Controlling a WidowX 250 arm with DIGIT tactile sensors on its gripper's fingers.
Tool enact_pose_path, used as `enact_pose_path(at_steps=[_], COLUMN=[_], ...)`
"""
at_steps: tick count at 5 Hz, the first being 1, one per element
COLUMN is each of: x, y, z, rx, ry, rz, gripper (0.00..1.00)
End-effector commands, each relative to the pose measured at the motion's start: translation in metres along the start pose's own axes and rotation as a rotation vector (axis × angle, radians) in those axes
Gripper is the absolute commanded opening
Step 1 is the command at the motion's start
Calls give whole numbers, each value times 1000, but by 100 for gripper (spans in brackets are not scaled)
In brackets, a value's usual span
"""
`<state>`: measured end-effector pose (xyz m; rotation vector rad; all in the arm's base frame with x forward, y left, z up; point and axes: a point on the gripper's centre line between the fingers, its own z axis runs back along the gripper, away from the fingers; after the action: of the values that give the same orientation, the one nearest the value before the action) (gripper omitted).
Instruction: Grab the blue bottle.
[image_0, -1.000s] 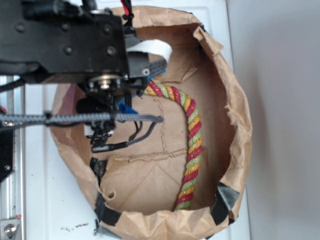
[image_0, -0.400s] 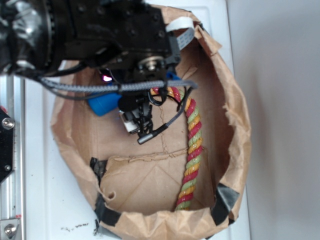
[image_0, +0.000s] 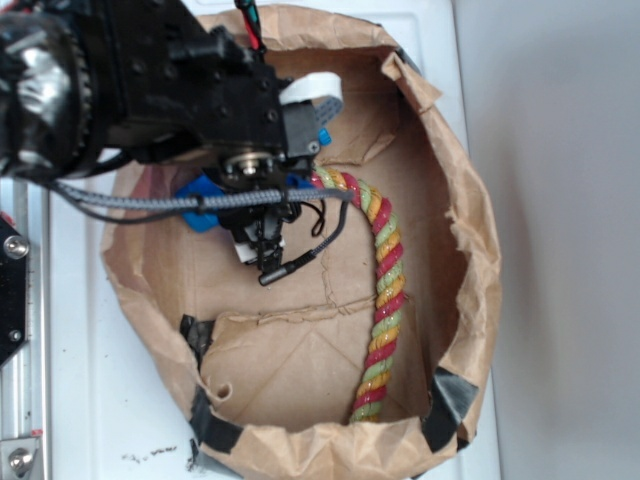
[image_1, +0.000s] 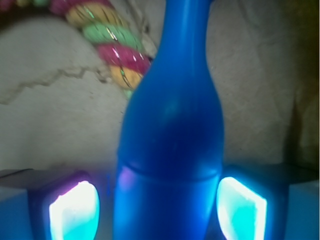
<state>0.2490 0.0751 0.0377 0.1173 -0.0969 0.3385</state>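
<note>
In the wrist view the blue bottle (image_1: 170, 145) fills the middle of the picture, its body low and its neck running up out of the top edge. The fingers (image_1: 74, 210) show as two glowing pads, one on each side of the body. A narrow gap is visible on the left side and the right pad sits just beside the bottle; whether either pad presses on it cannot be told, so the fingers stand spread around the bottle without a visible grip. Behind the neck, at upper left, lies part of the twisted rope (image_1: 112, 45) on crumpled brown paper.

The exterior view gives what the wrist camera cannot: the whole setting. The gripper (image_0: 262, 235) and the black arm hang over the upper left part of a brown paper bag (image_0: 470, 250) rolled down into a bowl shape, resting on a white worktop (image_0: 80, 400). Only small blue patches of the bottle (image_0: 200, 195) show beside the arm, close to the bag's left wall. The rope (image_0: 385, 290) curves from the gripper down to the bag's near rim. The bag floor between rope and left wall lies open.
</note>
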Motion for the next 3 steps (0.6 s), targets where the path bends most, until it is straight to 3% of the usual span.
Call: enact_pose_path(at_steps=[1, 3], x=[0, -16], y=[-1, 11], z=[5, 62], rx=[46, -20], ry=[-36, -117], rz=[-20, -167], gripper=[0, 0])
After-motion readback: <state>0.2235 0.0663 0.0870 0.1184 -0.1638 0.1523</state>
